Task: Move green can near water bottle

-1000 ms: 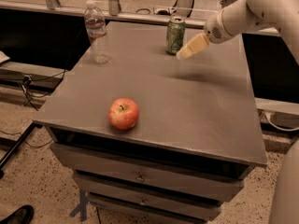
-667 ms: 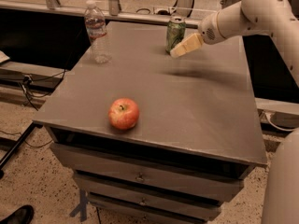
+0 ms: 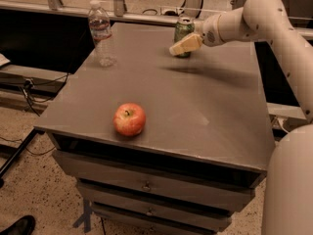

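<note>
I drive only one arm here, so there is no choice of side. What matters is how the green can (image 3: 183, 27) lies against the end effector (image 3: 185, 44). The can stands upright near the far edge of the tabletop (image 3: 210, 111), a little right of the middle, with its long axis vertical and its silver top showing. The end effector reaches in from the right and points to the left. Its pale tip covers the lower part of the can as the camera sees it, so the can is directly behind it or inside it. The end effector is still mostly open and is closing, but I cannot tell from this view whether it already touches the can, and I will not guess. The water bottle (image 3: 100, 31) stands upright too, near the far left corner and well apart from the can. I judge therefore that the coming move is to close on the can where it stands. The approach is from the side, which suits a vertical can, but I would want a firm hold low on its body before any travel, because a side push could tip it. The apple (image 3: 129, 119) lies near the front edge, well apart from the can, so it should not interfere.
</note>
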`<state>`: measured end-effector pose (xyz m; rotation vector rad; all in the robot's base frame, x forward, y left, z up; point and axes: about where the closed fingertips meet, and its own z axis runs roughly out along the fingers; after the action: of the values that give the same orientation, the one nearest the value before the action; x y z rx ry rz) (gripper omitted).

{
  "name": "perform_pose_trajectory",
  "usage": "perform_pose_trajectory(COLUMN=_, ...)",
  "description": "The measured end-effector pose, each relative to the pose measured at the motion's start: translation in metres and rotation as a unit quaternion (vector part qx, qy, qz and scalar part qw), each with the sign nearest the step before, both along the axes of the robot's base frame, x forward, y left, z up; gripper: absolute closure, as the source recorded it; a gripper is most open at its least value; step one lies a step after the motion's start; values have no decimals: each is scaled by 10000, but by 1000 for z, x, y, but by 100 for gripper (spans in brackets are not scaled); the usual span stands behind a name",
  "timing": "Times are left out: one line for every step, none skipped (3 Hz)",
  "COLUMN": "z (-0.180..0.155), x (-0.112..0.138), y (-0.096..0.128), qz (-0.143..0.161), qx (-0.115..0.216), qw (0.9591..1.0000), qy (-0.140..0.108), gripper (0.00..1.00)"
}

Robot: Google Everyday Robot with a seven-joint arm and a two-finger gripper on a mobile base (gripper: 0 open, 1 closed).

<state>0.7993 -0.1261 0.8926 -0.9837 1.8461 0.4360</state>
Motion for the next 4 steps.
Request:
perform_pose_trajectory(z=3, x=13, y=10, qz=35, qx=226, qw=9996, qy=-153, gripper=41)
perform_pose_trajectory(z=16, x=13, y=14, qz=121, qx=417, qw=9985, qy=-338, gripper=63)
perform_pose_trajectory(z=41, x=-3, y=8, qz=261, qx=603, qw=9962, qy=-575, gripper=87)
perform_pose_trajectory(z=41, x=-3, y=11, qz=288, qx=619, qw=9960, qy=-575, gripper=100)
